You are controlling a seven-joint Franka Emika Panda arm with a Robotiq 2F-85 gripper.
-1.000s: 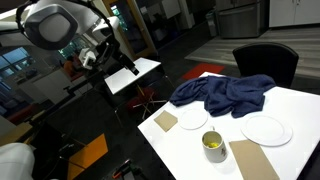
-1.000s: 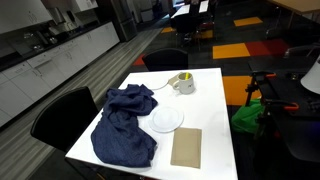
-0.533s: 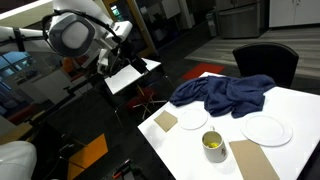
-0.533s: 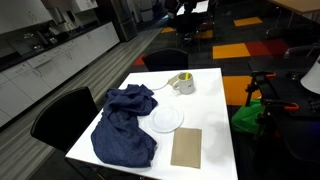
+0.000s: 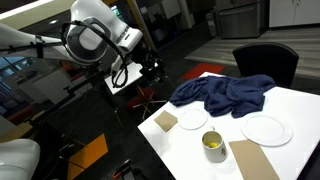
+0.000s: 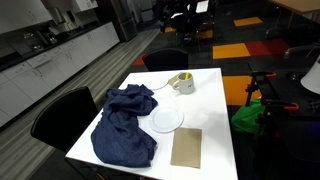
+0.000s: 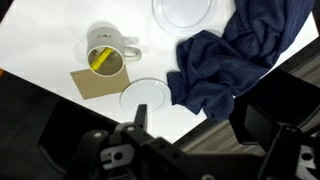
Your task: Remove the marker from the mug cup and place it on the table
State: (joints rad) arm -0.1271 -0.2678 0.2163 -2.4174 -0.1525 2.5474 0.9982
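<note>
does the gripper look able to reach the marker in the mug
Probably yes: the marker leans in the open mug, the blue cloth lies apart from it, and the gripper hangs open higher up.

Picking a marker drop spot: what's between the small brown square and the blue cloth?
A white plate lies between the brown square and the blue cloth, filling most of that stretch. The wrist view shows it plainly.

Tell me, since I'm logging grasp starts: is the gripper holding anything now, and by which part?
Nothing is held. The gripper is open and empty; the slim yellow-green marker sits untouched in the pale grey-white cylindrical mug.
</note>
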